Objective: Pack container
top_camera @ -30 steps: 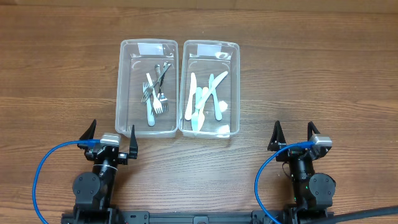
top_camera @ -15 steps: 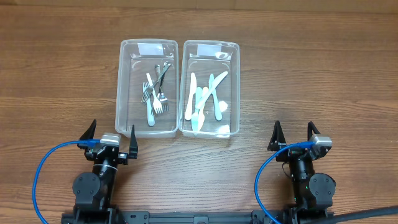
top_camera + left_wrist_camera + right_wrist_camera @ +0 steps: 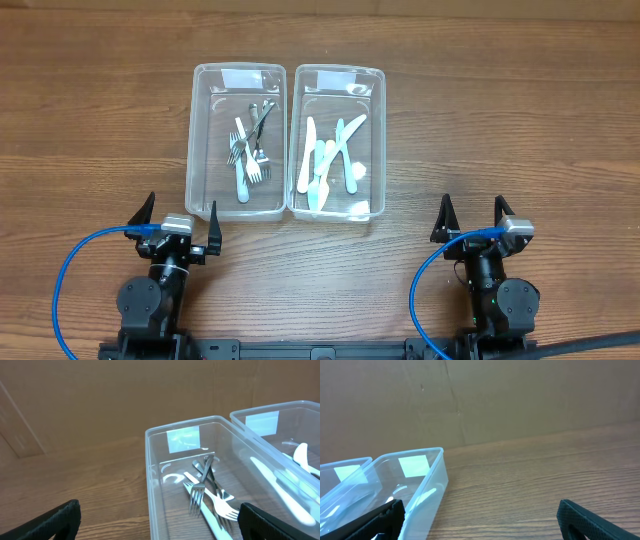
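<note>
Two clear plastic containers stand side by side at the table's middle. The left container (image 3: 199, 140) holds several forks (image 3: 248, 150), also seen in the left wrist view (image 3: 205, 495). The right container (image 3: 377, 140) holds several white knives and spoons (image 3: 330, 160). My left gripper (image 3: 180, 215) is open and empty, just in front of the left container (image 3: 150, 485). My right gripper (image 3: 470, 212) is open and empty, in front of and to the right of the right container (image 3: 427, 490).
Blue cables (image 3: 70, 270) loop beside each arm base near the front edge. A brown cardboard wall (image 3: 495, 395) rises behind the table.
</note>
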